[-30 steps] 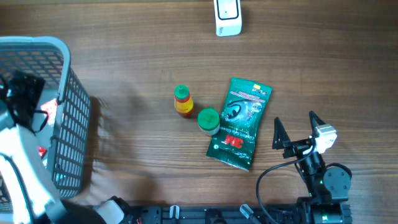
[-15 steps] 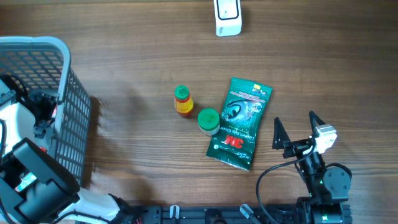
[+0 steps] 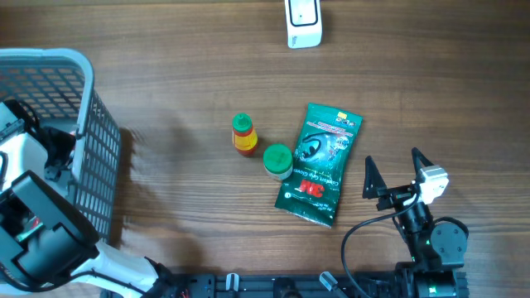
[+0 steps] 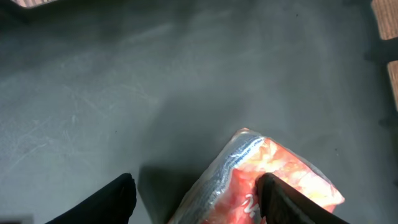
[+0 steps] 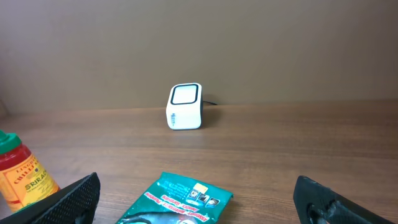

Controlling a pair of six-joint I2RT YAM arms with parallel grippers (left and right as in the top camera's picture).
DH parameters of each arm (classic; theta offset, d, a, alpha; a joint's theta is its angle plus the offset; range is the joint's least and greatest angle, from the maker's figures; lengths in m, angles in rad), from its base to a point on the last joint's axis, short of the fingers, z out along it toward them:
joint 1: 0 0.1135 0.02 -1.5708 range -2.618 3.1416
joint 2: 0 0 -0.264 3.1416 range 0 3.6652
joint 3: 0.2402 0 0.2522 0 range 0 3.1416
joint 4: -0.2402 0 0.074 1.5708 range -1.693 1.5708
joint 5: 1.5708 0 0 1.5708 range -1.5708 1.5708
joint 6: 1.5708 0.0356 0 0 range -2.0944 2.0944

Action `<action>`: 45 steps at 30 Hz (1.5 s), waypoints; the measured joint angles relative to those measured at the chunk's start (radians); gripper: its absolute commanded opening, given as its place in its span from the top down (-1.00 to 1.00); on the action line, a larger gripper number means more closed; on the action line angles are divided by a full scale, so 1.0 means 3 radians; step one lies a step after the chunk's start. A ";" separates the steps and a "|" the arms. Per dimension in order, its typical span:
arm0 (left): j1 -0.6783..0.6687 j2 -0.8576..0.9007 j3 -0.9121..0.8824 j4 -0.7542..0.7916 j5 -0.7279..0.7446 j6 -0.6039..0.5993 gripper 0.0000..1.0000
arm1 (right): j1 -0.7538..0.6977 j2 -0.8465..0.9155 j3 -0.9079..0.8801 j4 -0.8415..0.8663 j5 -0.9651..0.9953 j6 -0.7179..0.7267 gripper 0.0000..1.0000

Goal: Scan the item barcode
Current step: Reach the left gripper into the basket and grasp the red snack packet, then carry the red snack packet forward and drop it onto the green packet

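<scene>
The packet is red-orange under shiny film with a crimped seam along one edge. It lies on the basket's grey floor, between the fingers of the left pincer. I judge it light, soft and slippery, likely to crumple or slide if pinched by the thin seam. The fuller middle of the bag looks the safer place to hold it, with gentle pressure in case the contents crush.

That pincer stands spread around the packet. One finger is just beside or touching it and the other is apart, so nothing is pinched yet. The basket walls it in.

Well away from it, the right pincer hangs spread and empty over the table. A green pouch lies just ahead of it, and the scanner stands far beyond.
</scene>
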 measured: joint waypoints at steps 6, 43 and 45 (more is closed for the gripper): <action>-0.0006 0.0067 0.0088 0.0010 0.0243 0.0018 0.90 | 0.0000 0.0001 0.0000 0.0000 0.0000 0.0000 -0.99; 0.0440 -0.2056 -0.0003 0.0151 0.3282 -0.0305 0.92 | 0.0000 0.0001 0.0000 0.0000 0.0000 0.0000 -0.99; 0.0436 -0.2036 -0.0003 0.0154 0.3733 -0.0301 0.92 | 0.0000 0.0000 0.0000 0.0000 0.0000 0.0000 -0.99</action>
